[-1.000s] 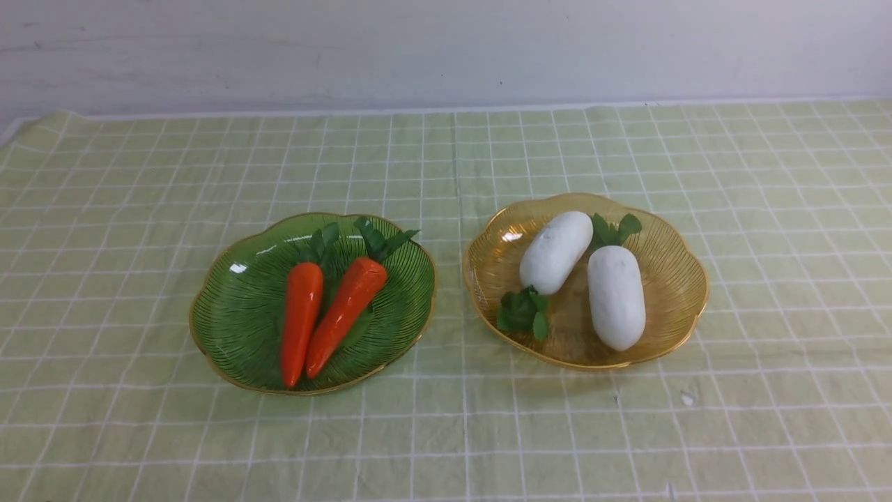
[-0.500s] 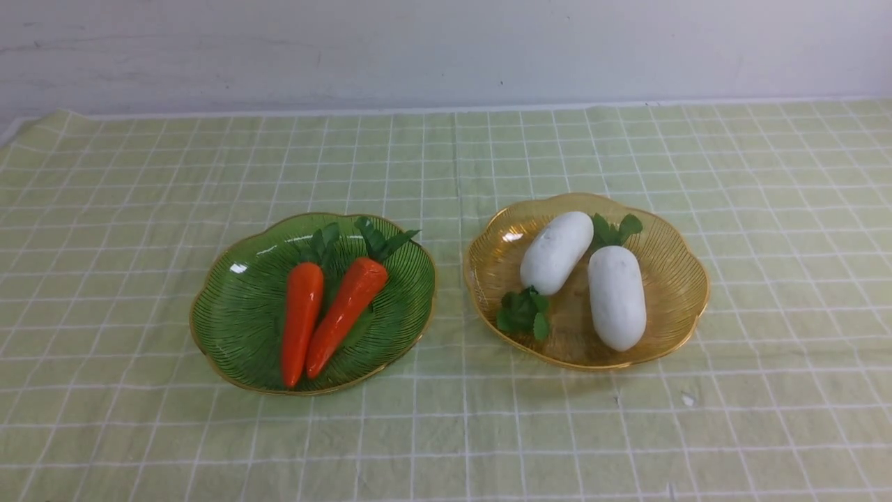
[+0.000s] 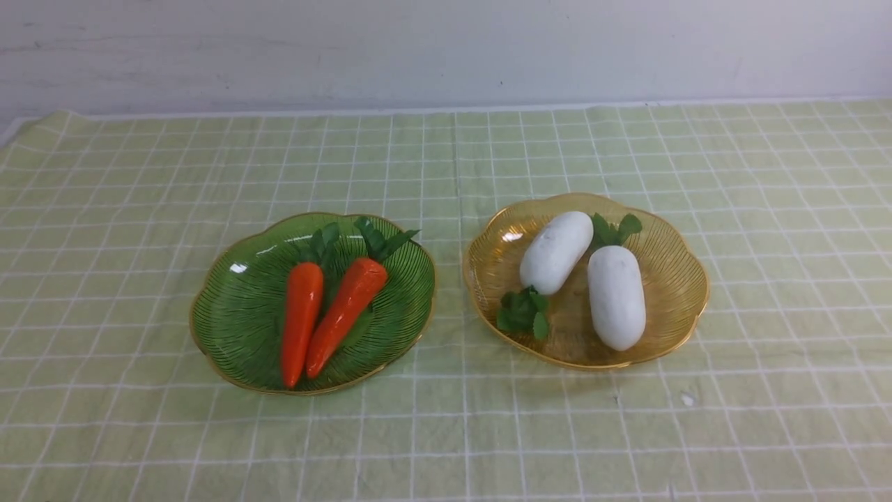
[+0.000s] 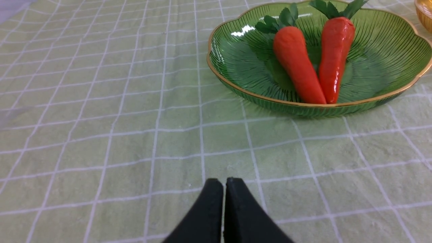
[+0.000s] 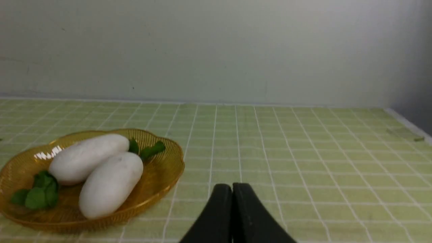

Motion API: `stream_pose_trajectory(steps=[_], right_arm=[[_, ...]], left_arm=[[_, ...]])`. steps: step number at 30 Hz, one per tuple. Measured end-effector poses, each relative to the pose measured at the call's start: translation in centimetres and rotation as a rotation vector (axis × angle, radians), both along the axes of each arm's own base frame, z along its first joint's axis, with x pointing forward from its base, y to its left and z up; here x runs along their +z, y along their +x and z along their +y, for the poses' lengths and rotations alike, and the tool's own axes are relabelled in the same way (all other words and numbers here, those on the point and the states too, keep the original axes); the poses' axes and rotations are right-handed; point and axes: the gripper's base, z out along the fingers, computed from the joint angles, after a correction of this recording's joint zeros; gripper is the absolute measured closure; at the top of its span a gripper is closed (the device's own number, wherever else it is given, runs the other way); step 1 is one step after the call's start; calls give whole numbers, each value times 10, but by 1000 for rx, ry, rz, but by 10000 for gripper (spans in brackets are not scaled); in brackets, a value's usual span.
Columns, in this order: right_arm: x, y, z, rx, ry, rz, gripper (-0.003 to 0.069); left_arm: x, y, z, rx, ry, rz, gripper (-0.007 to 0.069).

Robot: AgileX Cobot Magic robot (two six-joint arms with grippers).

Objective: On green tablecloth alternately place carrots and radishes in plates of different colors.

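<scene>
Pale yellow-green cloth with a white grid, that's the green tablecloth [image 3: 446, 432], a bit wrinkled and covering the whole surface in the front view. On it sit two ribbed, gold-rimmed plates side by side, close but not touching. The dark green plate [image 3: 237, 314] on the left has both carrots: the left carrot [image 3: 301, 321] and the right carrot [image 3: 346, 314] lie next to each other, tips nearly meeting at the near side, leafy tops pointing away. The amber plate [image 3: 676, 279] on the right has both radishes: the left radish [image 3: 555, 252] lies slanted with its leaves toward the near edge, the right radish [image 3: 616, 297] lies right beside it with its leaves at the far end. No arms show here.

Left wrist view: the left gripper [image 4: 224, 182] has its black fingers pressed together, nothing between them, hovering over bare cloth just short of the green plate with the carrots.

Right wrist view: the right gripper [image 5: 232, 187] looks the same, fingers pinched together and empty, over cloth beside the amber plate holding the radishes.
</scene>
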Motion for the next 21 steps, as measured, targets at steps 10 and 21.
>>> stream_pose_trajectory(steps=[10,21], right_arm=[[-22,0,-2,-28,76,128,673],[-22,0,-2,-27,65,128,673]], left_arm=[[0,0,0,0,0,-1,632],[0,0,0,0,0,-1,632]])
